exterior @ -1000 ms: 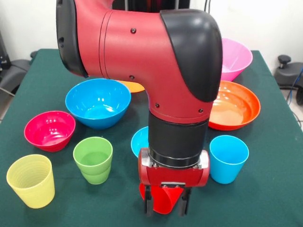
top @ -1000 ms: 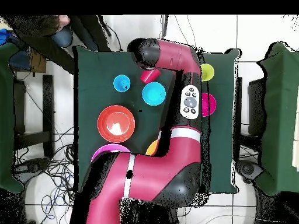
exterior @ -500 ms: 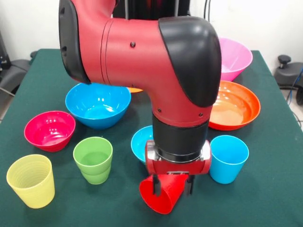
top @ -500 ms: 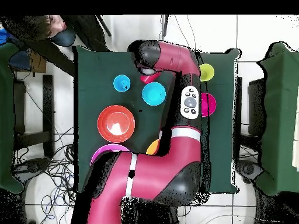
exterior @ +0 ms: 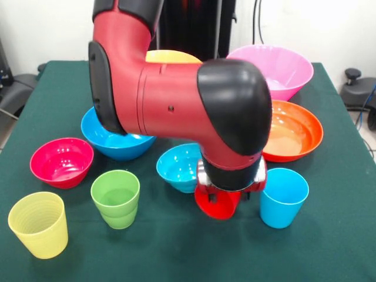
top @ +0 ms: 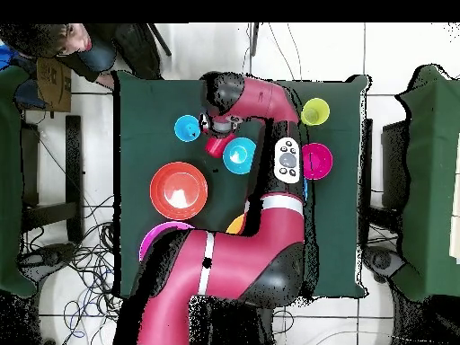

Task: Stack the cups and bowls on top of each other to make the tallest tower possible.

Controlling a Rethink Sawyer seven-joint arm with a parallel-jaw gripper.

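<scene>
My gripper point(exterior: 229, 197) is open at the red cup point(exterior: 217, 205), which lies tilted with its mouth toward the camera, between the small light blue bowl point(exterior: 179, 167) and the light blue cup point(exterior: 284, 197). From above, the red cup point(top: 216, 147) shows beside the small light blue bowl point(top: 239, 154). The lime green cup point(exterior: 116, 198) and the ribbed yellow cup point(exterior: 39, 224) stand upright at the front left. The magenta bowl point(exterior: 61, 161) and the medium blue bowl point(exterior: 114, 147) sit behind them. My arm hides part of the blue bowl.
The wide red-orange bowl point(exterior: 296, 132), the large pink bowl point(exterior: 279, 67) and the yellow-orange bowl point(exterior: 170, 57) sit at the far side. A person point(top: 54, 40) is at the top left corner of the overhead view, off the table.
My gripper has moved the red cup from the table's front edge back toward the middle. It now lies between the small light blue bowl and the light blue cup.
</scene>
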